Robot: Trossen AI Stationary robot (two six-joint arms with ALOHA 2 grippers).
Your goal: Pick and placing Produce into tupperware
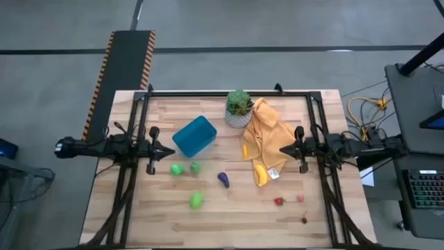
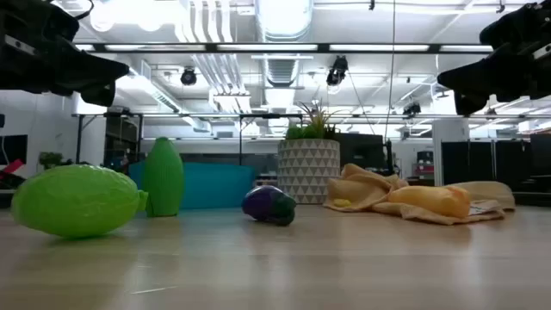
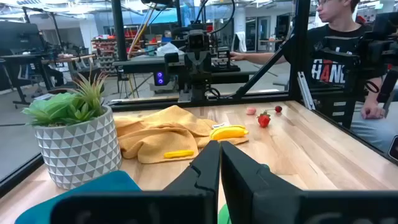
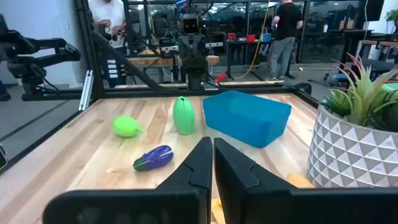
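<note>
The blue tupperware (image 1: 194, 135) sits on the table left of the white plant pot. Three green pieces (image 1: 177, 169) (image 1: 195, 167) (image 1: 196, 201) lie near of it, and the purple eggplant (image 1: 223, 180) lies to their right. The yellow banana (image 1: 260, 173) rests at the near edge of a yellow cloth. Tiny red pieces (image 1: 279, 201) lie toward the near right. My left gripper (image 1: 170, 151) hovers shut above the table, just left of the tupperware. My right gripper (image 1: 283, 149) hovers shut over the cloth's right side. In the right wrist view the tupperware (image 4: 245, 116) and eggplant (image 4: 154, 158) lie ahead of the fingers.
A potted plant (image 1: 238, 110) stands at the far middle, with the yellow cloth (image 1: 267, 139) crumpled beside it. A black frame (image 1: 229, 92) runs along the table's far and side edges. A person (image 3: 336, 56) stands beyond the table's near side in the left wrist view.
</note>
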